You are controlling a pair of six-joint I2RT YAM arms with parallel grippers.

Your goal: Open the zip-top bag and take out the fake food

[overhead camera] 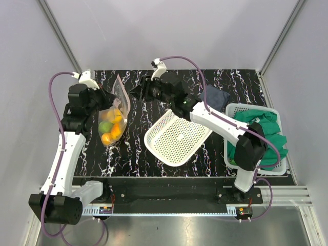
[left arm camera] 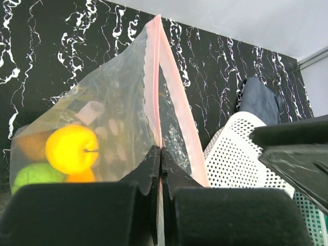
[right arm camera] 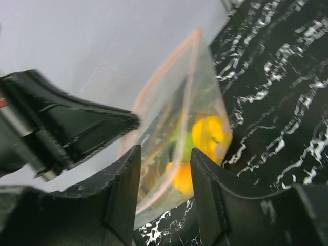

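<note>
The zip-top bag is held up near the far left corner of the counter. Its belly sags toward the near edge, with the fake food, orange and yellow pieces and one green, heaped at the bottom. Its pink zip strip is the long axis that matters: in the left wrist view it runs straight up and away from the pinch point to a raised corner. The left tool is clamped on that strip low down, its fingers pressed together with the plastic between them. Whether the strip is sealed along its whole length I cannot tell. The right tool sits just to the right of the bag, toward the counter's middle, with its fingers spread apart and nothing in them. The bag's edge shows through their gap, beyond the tips rather than between them. So the bag lies to the left of the free tool, and the right arm looks best placed to take the strip's other lip. The white basket lies tilted under the right arm, apart from the bag
</note>
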